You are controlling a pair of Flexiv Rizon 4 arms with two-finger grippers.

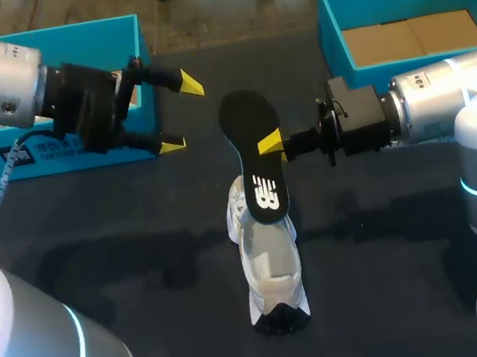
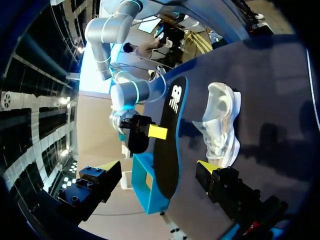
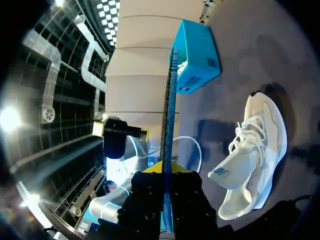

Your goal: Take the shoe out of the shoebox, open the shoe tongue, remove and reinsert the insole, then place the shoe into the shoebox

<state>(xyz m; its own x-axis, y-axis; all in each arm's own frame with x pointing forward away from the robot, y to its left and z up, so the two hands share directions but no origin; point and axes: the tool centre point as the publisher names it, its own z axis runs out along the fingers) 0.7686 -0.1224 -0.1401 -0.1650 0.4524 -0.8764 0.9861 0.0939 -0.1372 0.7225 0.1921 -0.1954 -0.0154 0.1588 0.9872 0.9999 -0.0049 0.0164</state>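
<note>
A white shoe [image 1: 272, 268] stands on the dark table, its tongue [image 3: 235, 172] pulled open. My right gripper [image 1: 273, 144] is shut on a long black insole [image 1: 249, 141], pinching one edge and holding it in the air above the shoe. In the right wrist view the insole [image 3: 168, 110] stands edge-on between the fingers of my right gripper [image 3: 167, 167], with the shoe [image 3: 257, 145] beside it. My left gripper [image 1: 181, 113] hangs open just left of the insole, touching nothing. In its own view the left gripper [image 2: 157, 167] has its fingers spread either side of the insole [image 2: 170, 125], apart from it, and the shoe [image 2: 222, 125] lies beyond.
A blue shoebox [image 1: 82, 150] sits at the back left behind my left arm, and it also shows in the right wrist view as the blue shoebox [image 3: 197, 55]. A second blue box [image 1: 329, 35] lined with cardboard stands at the back right.
</note>
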